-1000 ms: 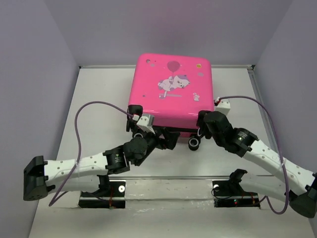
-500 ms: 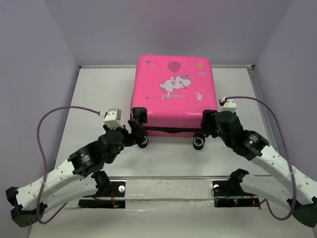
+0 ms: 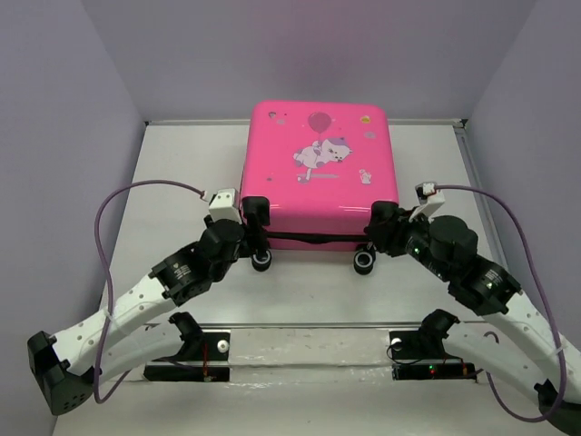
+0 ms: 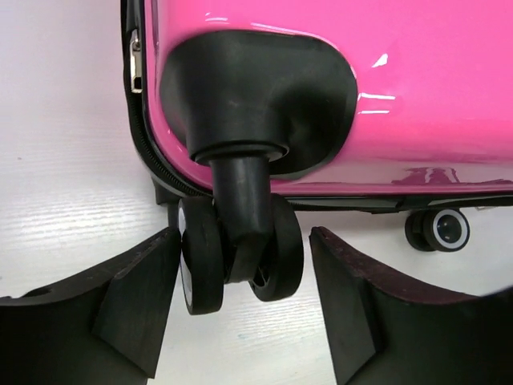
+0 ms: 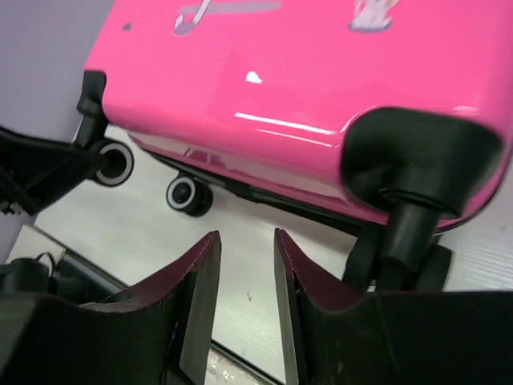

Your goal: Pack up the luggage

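Hot-pink hard-shell suitcase (image 3: 318,168), shut and lying flat, its wheeled edge turned towards my two pincers.

At the suitcase's near-left corner my left pincer (image 4: 243,245) stands spread with the black twin caster wheel (image 4: 200,269) between its pads. One pad (image 4: 148,273) is just beside the wheel and the other is apart from it, so nothing is clamped. The case rests print-up on the white table (image 3: 172,173), beyond both pincers, and its wheeled edge runs left to right from one pincer to the other. At the near-right corner my right pincer (image 5: 245,241) is parted by only a narrow slit and grips nothing. The right caster (image 5: 401,233) sits beside it, outside the fingers. I judge both arms about equally near. Whatever comes next has to work along that near edge, and my left pincer is the better lined up. I cannot see what is inside.
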Controlling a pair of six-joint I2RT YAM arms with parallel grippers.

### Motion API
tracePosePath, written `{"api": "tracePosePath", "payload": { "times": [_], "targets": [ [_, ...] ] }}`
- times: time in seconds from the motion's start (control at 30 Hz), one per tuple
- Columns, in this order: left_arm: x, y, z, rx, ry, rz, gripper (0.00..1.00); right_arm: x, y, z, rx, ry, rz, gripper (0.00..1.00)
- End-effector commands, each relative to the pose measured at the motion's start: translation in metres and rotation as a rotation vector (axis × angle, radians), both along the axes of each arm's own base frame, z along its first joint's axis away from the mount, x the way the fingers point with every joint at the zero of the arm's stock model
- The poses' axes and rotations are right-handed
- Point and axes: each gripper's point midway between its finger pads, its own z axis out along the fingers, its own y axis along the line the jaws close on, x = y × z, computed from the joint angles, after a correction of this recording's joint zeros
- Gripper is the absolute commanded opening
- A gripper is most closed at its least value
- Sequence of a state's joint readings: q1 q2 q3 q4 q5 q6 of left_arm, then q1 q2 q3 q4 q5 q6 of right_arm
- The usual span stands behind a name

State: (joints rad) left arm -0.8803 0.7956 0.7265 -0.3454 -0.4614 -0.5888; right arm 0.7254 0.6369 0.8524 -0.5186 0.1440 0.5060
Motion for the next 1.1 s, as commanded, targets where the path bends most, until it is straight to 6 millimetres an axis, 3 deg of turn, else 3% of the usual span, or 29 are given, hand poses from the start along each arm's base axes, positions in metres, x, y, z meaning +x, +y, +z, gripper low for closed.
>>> {"api": "tracePosePath", "payload": {
  "times": [0.0, 0.13, 0.23, 0.27, 0.3, 0.33, 0.37, 0.4, 0.47, 0.5, 0.57, 0.67, 0.77, 0.93, 1.07],
  "targets": [
    [0.012, -0.018, 0.015, -0.068, -0.069, -0.054, 0.73, -0.014, 0.046, -0.021, 0.119, 0.019, 0.189, 0.28],
    [0.016, -0.027, 0.015, -0.088, -0.073, -0.073, 0.6, -0.019, 0.067, -0.027, 0.11, -0.007, 0.21, 0.27],
    [0.017, -0.032, 0.013, -0.105, -0.07, -0.086, 0.41, -0.019, 0.074, -0.033, 0.074, -0.024, 0.179, 0.27],
    [0.017, -0.035, 0.016, -0.128, -0.078, -0.093, 0.35, -0.018, 0.074, -0.043, 0.072, -0.011, 0.168, 0.29],
    [0.017, -0.037, 0.019, -0.145, -0.088, -0.098, 0.22, -0.016, 0.076, -0.04, 0.104, -0.031, 0.166, 0.34],
    [0.015, -0.038, 0.019, -0.157, -0.089, -0.104, 0.18, -0.016, 0.077, -0.046, 0.115, -0.027, 0.164, 0.37],
    [0.016, -0.04, 0.024, -0.181, -0.102, -0.11, 0.13, -0.017, 0.078, -0.054, 0.127, -0.006, 0.16, 0.42],
    [0.015, -0.041, 0.027, -0.201, -0.106, -0.111, 0.06, -0.018, 0.077, -0.076, 0.108, 0.023, 0.155, 0.48],
    [0.014, -0.043, 0.038, -0.24, -0.129, -0.117, 0.06, -0.015, 0.081, -0.094, 0.126, 0.053, 0.135, 0.53],
    [0.013, -0.042, 0.048, -0.267, -0.15, -0.118, 0.06, -0.015, 0.079, -0.112, 0.107, 0.07, 0.115, 0.54],
    [0.012, -0.041, 0.06, -0.292, -0.17, -0.118, 0.06, -0.013, 0.072, -0.126, 0.104, 0.089, 0.064, 0.55],
    [0.013, -0.039, 0.094, -0.36, -0.238, -0.112, 0.06, -0.013, 0.055, -0.136, 0.127, 0.085, -0.001, 0.55],
    [0.019, -0.032, 0.113, -0.372, -0.281, -0.072, 0.06, -0.013, 0.038, -0.137, 0.143, 0.081, -0.064, 0.54],
    [0.034, -0.023, 0.113, -0.352, -0.291, -0.026, 0.06, -0.009, -0.006, -0.165, 0.102, 0.147, -0.286, 0.52],
    [0.042, -0.015, 0.111, -0.358, -0.294, -0.011, 0.06, 0.003, -0.03, -0.165, 0.112, 0.101, -0.438, 0.52]
  ]
}}
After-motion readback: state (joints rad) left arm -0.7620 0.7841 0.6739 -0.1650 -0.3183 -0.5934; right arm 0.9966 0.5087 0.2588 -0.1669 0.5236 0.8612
